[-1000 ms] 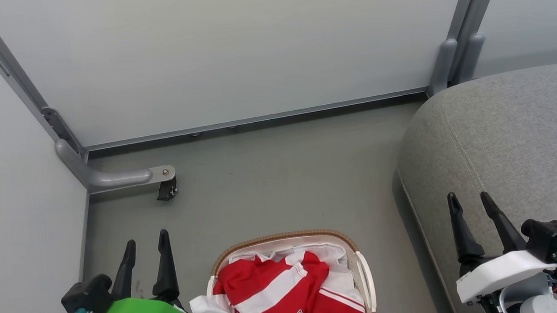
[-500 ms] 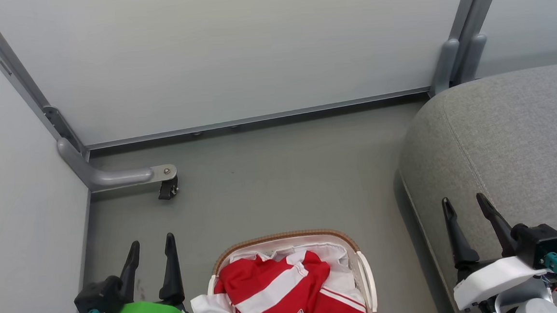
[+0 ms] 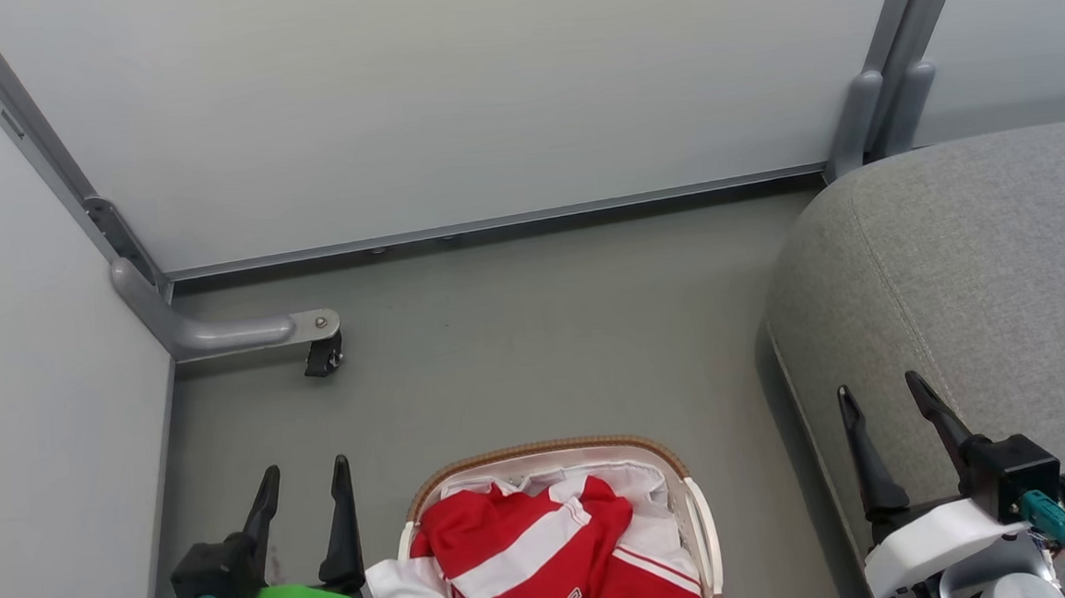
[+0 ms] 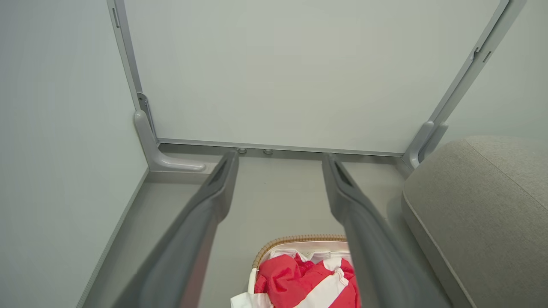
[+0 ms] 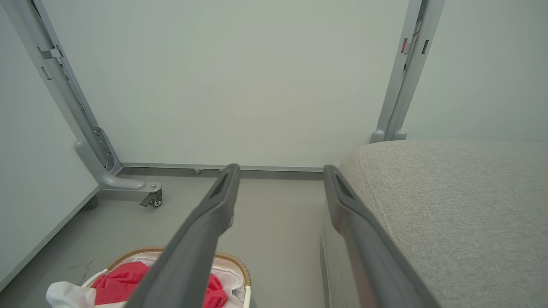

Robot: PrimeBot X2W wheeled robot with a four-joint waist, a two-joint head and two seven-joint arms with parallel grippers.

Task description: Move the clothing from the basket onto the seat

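Red clothing (image 3: 548,557) with white stripes and white lettering fills the oval basket (image 3: 551,449), which stands on the floor at the bottom centre of the head view. The grey seat (image 3: 975,272) bulks at the right. My left gripper (image 3: 304,468) hangs open over the floor just left of the basket, holding nothing. My right gripper (image 3: 878,387) is open above the seat's near left edge, also bare. In the left wrist view the clothing (image 4: 299,278) and basket rim (image 4: 299,238) lie low between the fingers (image 4: 214,201). The right wrist view shows the basket (image 5: 233,259) lower left and the seat (image 5: 449,205) right.
Pale partition panels (image 3: 446,101) wall in the back and left. A grey panel foot with a black castor (image 3: 319,358) sticks out on the floor at the left. A grey post (image 3: 863,112) stands by the seat's far corner. Bare grey floor (image 3: 544,335) lies beyond the basket.
Both grippers have slid down toward the bottom of the head view and turned slightly; the left one also shifted right toward the basket. Both stay open. Basket and clothing are unmoved.
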